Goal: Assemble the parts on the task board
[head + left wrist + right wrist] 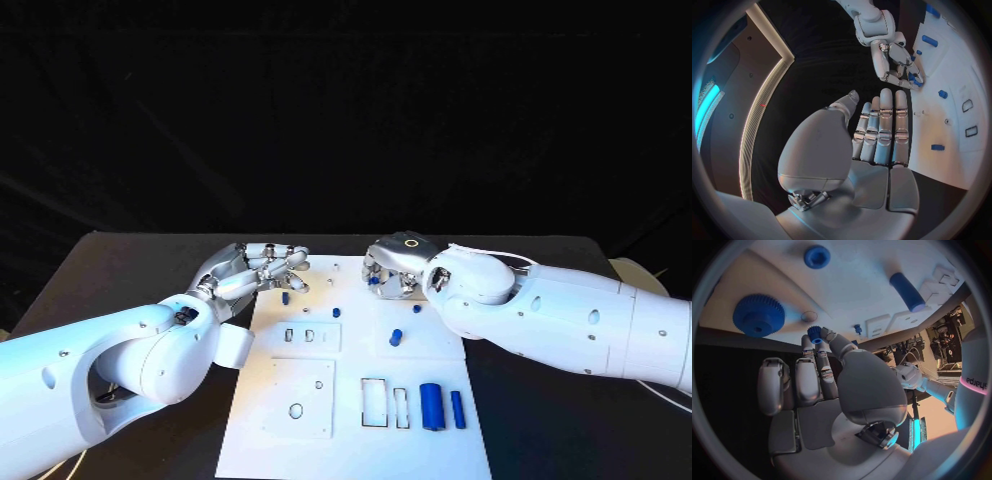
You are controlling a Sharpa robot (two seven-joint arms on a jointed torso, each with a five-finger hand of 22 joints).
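A small blue toothed gear (814, 333) is pinched between thumb and fingertip of the right hand (397, 265) above the far edge of the white task board (353, 425). The left hand (260, 268) is held empty beside the board's far left corner, fingers straight and together.

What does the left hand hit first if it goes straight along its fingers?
Probably the right hand, which pinches a small blue gear. The left hand points its fingers straight at it, nothing between in the left wrist view; depth unclear.
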